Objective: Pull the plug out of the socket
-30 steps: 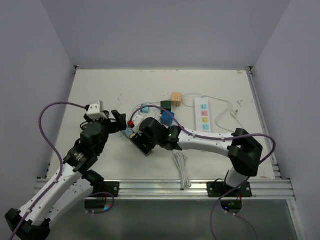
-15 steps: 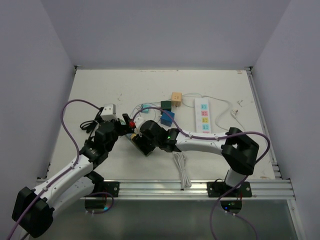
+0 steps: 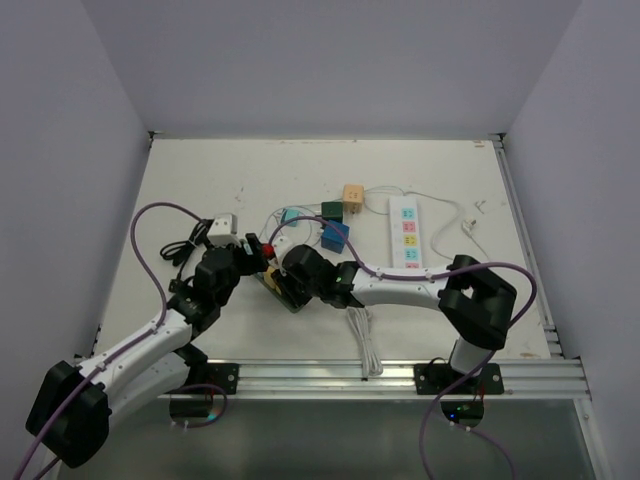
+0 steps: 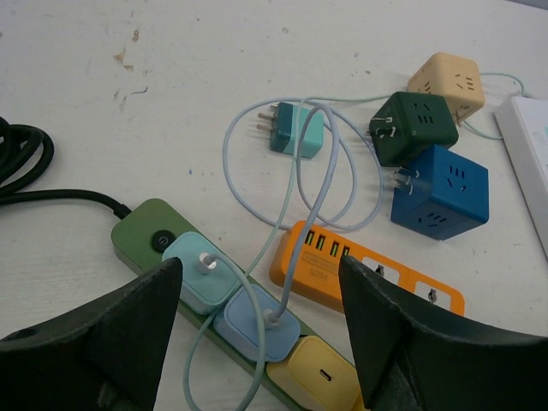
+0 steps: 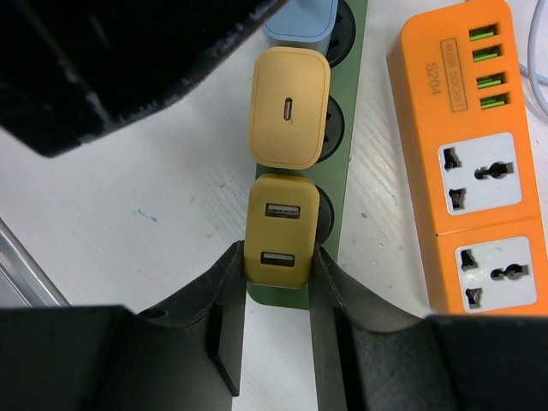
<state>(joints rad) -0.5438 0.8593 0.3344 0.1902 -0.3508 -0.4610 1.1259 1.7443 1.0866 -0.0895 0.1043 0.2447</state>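
The plug is a mustard-brown block with rounded corners and two USB ports on its face, sitting on the end socket of a green power strip near the middle of the table. The right gripper is closed narrowly on it, one finger pressed to each side. A paler yellow plug fills the next socket, and an orange power strip lies just beside. The left gripper hangs wide apart over the strip's far end, holding nothing.

Bright even light, soft shadows, sharp
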